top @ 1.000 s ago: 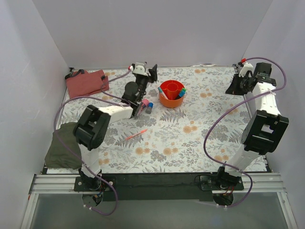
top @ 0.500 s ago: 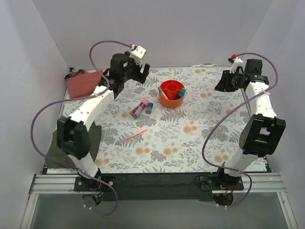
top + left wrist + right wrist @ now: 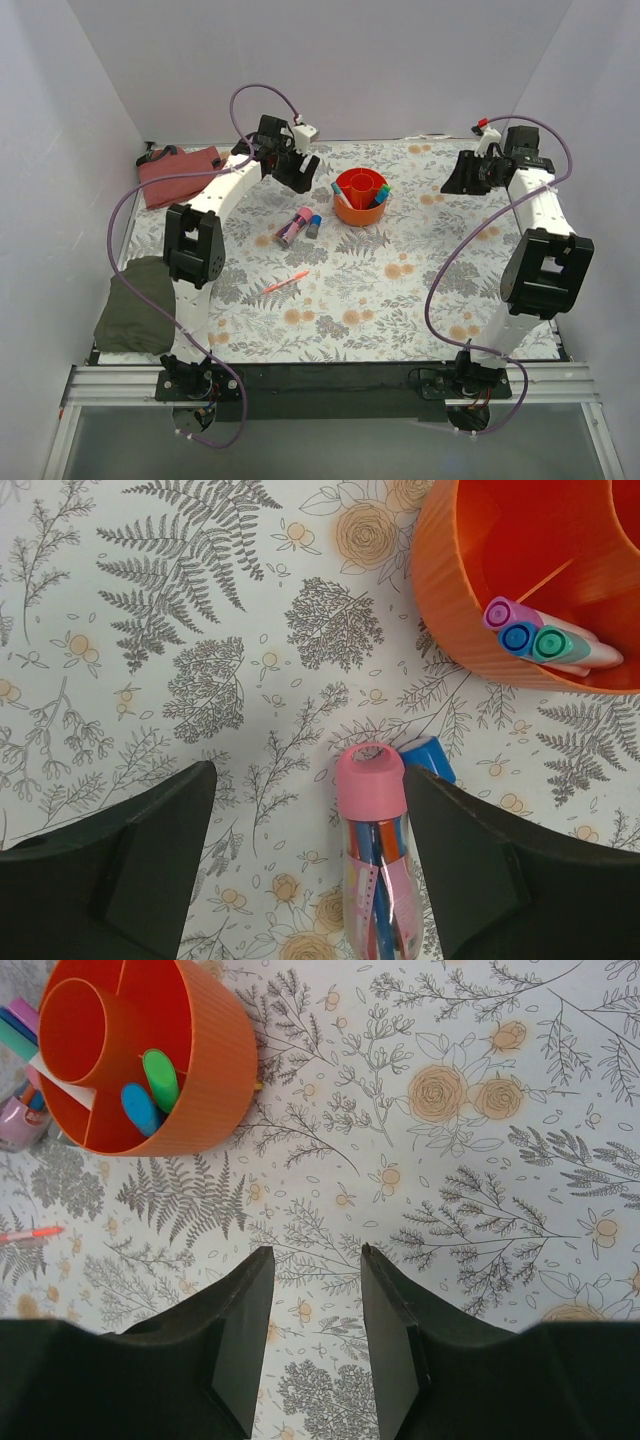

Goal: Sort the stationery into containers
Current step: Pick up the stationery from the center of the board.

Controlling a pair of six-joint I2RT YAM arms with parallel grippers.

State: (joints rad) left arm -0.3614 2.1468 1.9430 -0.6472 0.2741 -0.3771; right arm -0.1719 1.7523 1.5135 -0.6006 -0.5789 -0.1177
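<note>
- Stationery (image 3: 293, 226) not yet sorted lies on the table (image 3: 400, 300), left of the cup. A thin orange-red pen (image 3: 286, 282) lies alone nearer the arm bases. Further back are a pink tube (image 3: 372, 880) with pens showing through its clear body and a blue-capped marker (image 3: 428, 755) just beside its cap.
- The left hand (image 3: 307, 780) hangs above that pair, spread wide and empty. In the wrist view the tube's cap sits between the fingers but close to the right-of-picture one, and the blue cap lies partly under that finger.
- My judgement is that the tube is the next pick. The hand should shift so the tube is centred, come straight down, and close across the body rather than the cap. That keeps the finger off the marker.
- The orange cup (image 3: 355, 213) stands right of the tube. One section holds felt-tips (image 3: 520, 637) with purple, blue and teal caps. Another holds green and blue caps. The tube is wide, so it suits the roomiest section.
- The right hand (image 3: 315, 1260) hovers right of the cup, fingers apart with nothing between them.
</note>
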